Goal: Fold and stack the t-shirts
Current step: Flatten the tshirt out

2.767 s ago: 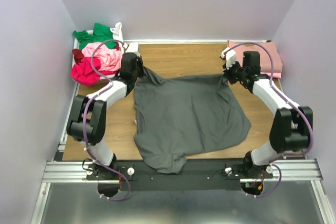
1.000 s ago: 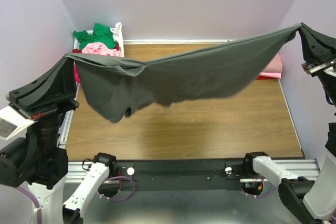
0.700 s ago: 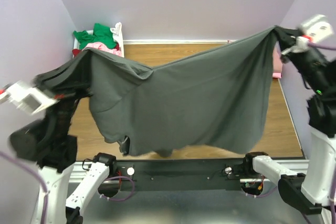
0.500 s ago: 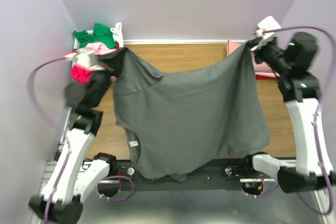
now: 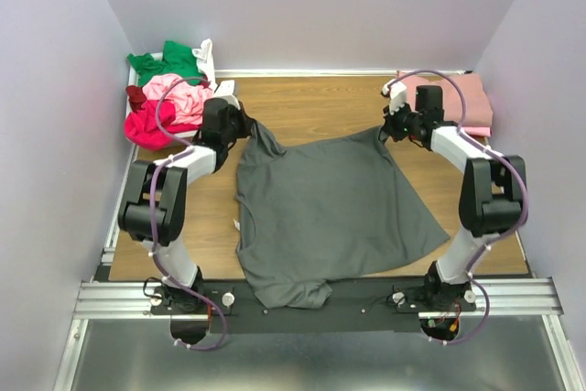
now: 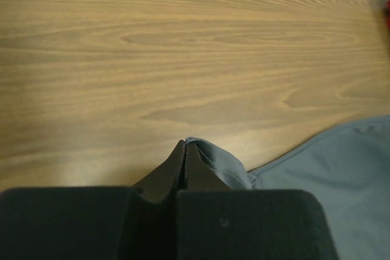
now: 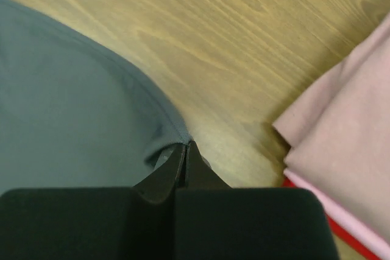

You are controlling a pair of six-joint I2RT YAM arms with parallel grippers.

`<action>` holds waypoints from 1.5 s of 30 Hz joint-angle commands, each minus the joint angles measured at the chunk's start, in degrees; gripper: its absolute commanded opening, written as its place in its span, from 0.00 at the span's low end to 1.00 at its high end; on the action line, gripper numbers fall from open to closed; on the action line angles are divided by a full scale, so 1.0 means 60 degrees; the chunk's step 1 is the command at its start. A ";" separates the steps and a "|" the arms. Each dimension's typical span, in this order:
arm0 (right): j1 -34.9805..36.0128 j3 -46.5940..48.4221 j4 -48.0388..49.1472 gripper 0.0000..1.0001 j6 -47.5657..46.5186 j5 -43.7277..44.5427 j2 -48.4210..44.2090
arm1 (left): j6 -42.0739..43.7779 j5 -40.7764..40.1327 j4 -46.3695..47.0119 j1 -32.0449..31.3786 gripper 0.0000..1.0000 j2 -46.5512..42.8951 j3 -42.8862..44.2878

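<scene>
Top external: left gripper and right gripper each pinch an upper corner of the dark grey t-shirt, mid-frame.

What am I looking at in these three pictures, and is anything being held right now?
The machine is two robot arms fixed at the near edge of a wooden table. The wide picture looks down from above and behind them. The other two pictures come from a camera on each wrist, looking along its own black fingers. A grey shirt lies spread on the table, its near end reaching over the edge. The left gripper and the right gripper are each shut on a far corner of it. At the far left is a pile of unfolded shirts; at the far right sits a folded stack.
</scene>
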 commanded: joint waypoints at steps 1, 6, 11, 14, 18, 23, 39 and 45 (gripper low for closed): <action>0.0023 0.1022 0.1201 0.01 0.0139 0.0218 0.1190 | 0.0122 -0.0620 -0.0243 0.0080 0.00 0.0722 0.1330; 0.0023 0.1623 0.1231 0.00 0.0198 0.0950 0.1765 | 0.0400 -0.1221 -0.0817 0.0094 0.00 0.0902 0.2082; 0.0023 0.1917 0.1245 0.00 0.0388 0.1434 0.1913 | 0.0810 -0.1456 -0.1532 0.0109 0.00 0.1340 0.2843; 0.0023 0.1873 0.1245 0.00 0.0388 0.1450 0.1723 | 0.0825 -0.1661 -0.1389 0.0123 0.00 0.1108 0.2655; 0.0038 0.1654 0.1231 0.00 0.0198 0.0910 0.1181 | 0.1044 -0.1632 -0.0728 0.0123 0.00 0.0111 0.1834; 0.0038 0.1404 0.0471 0.01 -0.0080 -0.0188 -0.0308 | 0.1221 -0.0871 -0.0773 0.0123 0.00 -0.1278 0.1425; 0.0170 0.7258 -0.5726 0.00 -0.1002 -0.0822 -0.5366 | 0.0109 0.0022 -0.0874 0.0080 0.00 -1.0171 0.1362; 0.0170 0.8054 -0.5947 0.01 -0.1281 -0.0558 -0.6275 | -0.0302 0.0579 -0.1021 0.0080 0.00 -1.0379 0.3193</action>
